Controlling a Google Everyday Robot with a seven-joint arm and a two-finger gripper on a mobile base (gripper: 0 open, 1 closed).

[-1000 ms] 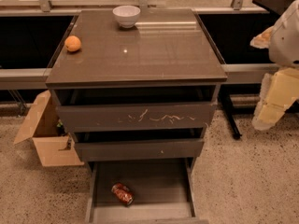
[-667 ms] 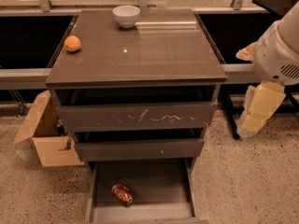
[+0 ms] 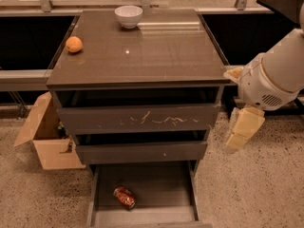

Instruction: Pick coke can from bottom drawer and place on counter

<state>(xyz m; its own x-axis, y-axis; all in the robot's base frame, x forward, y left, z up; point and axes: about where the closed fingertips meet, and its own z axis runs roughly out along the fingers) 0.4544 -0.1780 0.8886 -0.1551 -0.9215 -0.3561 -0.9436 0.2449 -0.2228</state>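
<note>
- Where the floor meets the cabinet on the far left, you have one open brown cardboard box (image 3: 47, 137); it plays no part in the job.
- On the glossy dark grey-brown desk (image 3: 142, 56) that tops the cabinet, count one round orange fruit (image 3: 74, 44) near the left edge and one small white bowl (image 3: 128, 15) at the back edge. The middle and front of the top lie bare.
- Your target, the single small red metallic coke can (image 3: 124, 197), lies on its side in the left part of the pulled-out, flat-fronted bottom drawer (image 3: 161, 186). It has not shifted over the last second.
- You have three drawers in all: the scratched upper drawer (image 3: 142, 120), the middle drawer (image 3: 142, 151), and the bottom one. Only the bottom one stands well open.
- To the right of the cabinet, the one cream-coloured end effector (image 3: 242, 129) has come in from the frame's right edge and dropped lower. It now hangs just beside the cabinet's right side, level with the upper drawers.
- You should read that as the approach under way, with nothing yet picked. The end effector is well apart from the can, and it is wide open.
</note>
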